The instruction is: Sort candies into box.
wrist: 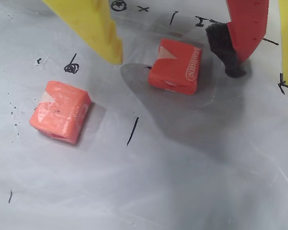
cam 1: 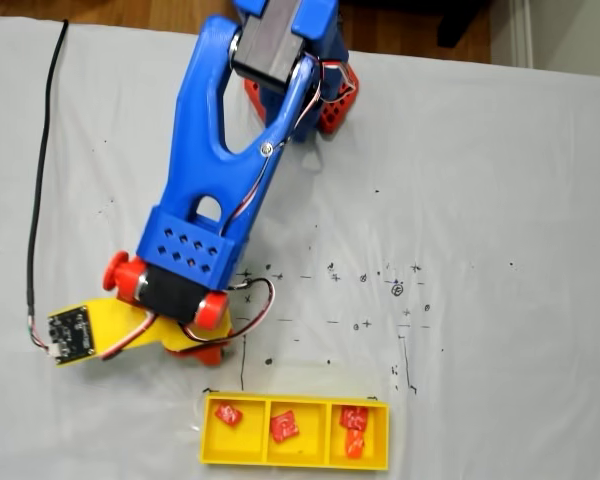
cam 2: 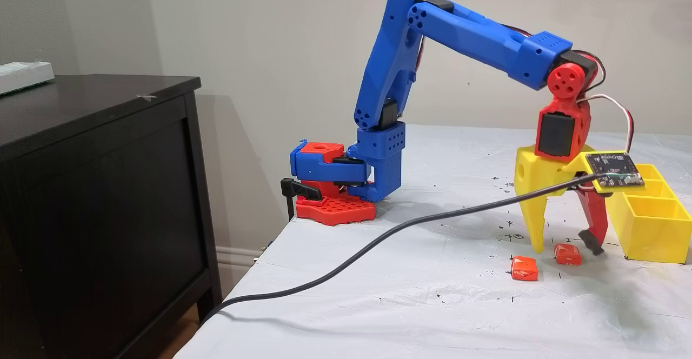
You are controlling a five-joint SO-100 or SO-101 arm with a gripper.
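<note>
Orange candy (wrist: pixel 61 111) lies nearest the wrist camera on the white table (wrist: pixel 173 182), left of and apart from a red candy (wrist: pixel 175 65) that sits between the spread jaws, the yellow finger (wrist: pixel 93 28) on its left and the red finger (wrist: pixel 245 28) on its right, neither touching it. From above, the box (cam 1: pixel 296 464) holds one red candy (cam 1: pixel 229 414) in its left compartment, one (cam 1: pixel 285 427) in the middle and two (cam 1: pixel 354 430) in the right. A dark cabinet (cam 2: pixel 97 186) stands beside the table against a plain wall (cam 2: pixel 281 34), and a black cable (cam 2: pixel 346 261) trails across the cloth.
</note>
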